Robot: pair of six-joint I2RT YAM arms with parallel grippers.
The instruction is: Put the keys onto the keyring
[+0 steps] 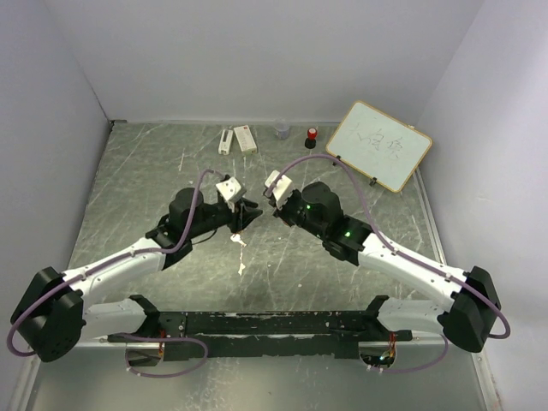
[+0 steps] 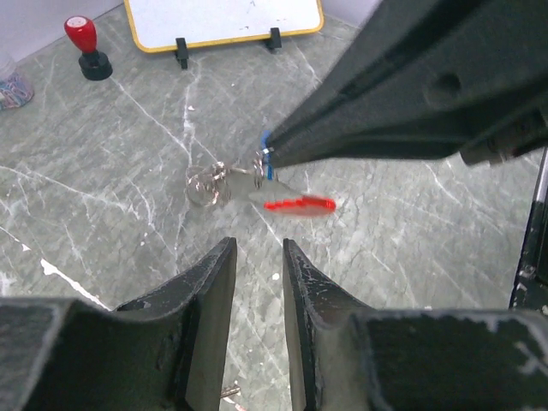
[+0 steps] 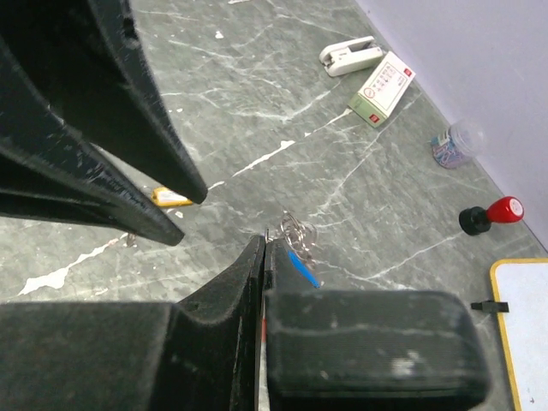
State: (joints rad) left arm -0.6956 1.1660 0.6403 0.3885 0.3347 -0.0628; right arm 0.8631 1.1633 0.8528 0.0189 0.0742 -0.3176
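Note:
My right gripper (image 3: 264, 241) is shut on the keyring (image 2: 205, 184), held well above the table. Its grey wire loop (image 3: 295, 231) sticks out past the fingertips, with the blue tab (image 3: 301, 265) against the right finger. In the left wrist view the red tag (image 2: 300, 204) sticks out to the right of the loop. My left gripper (image 2: 259, 244) faces it a short way off, open, with only bare table between its fingers. A brass-yellow key (image 3: 171, 199) lies on the table under the left fingers. Two small pale patches of the marble show just in front of the grippers.
A small whiteboard (image 1: 378, 145) stands at the back right. Along the back edge are a red-capped black stamp (image 1: 311, 137), a clear cup (image 1: 282, 128), a white box (image 1: 245, 138) and a stapler (image 1: 225, 141). Grey walls close in three sides.

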